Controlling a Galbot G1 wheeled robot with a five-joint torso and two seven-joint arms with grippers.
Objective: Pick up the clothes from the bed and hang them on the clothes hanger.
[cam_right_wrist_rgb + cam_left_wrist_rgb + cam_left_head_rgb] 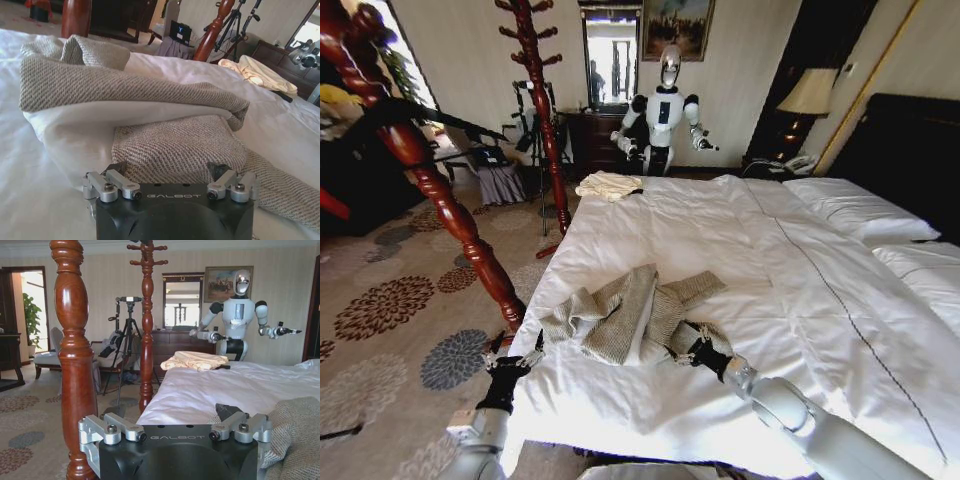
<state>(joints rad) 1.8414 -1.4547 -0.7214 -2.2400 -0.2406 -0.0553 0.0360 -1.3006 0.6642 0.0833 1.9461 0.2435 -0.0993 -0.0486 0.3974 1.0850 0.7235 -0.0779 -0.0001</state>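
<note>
Judging by how things lie, the task is at its very start: the jacket [630,318] lies crumpled on the near part of the bed [740,260], not yet lifted, and nothing has been hung.

The right gripper [688,347] is set low at the jacket's right side, its fingers spread on either side of a folded sleeve end, as the right wrist view shows — the cloth lies between the jaws, but no closure on it is seen. The left gripper [512,352] hovers at the bed's left edge beside the turned red-brown post [460,225], fingers parted and empty, just short of the cloth.

The jacket is of coarse grey-beige herringbone weave, thick and soft, with smooth white lining [95,125] turned out where a fold has opened. It is bunched in loose, rounded folds. The duvet is smooth white and lightly creased. A small cream folded cloth [608,185] lies at the far corner, well apart — it is not part of the work.
</note>
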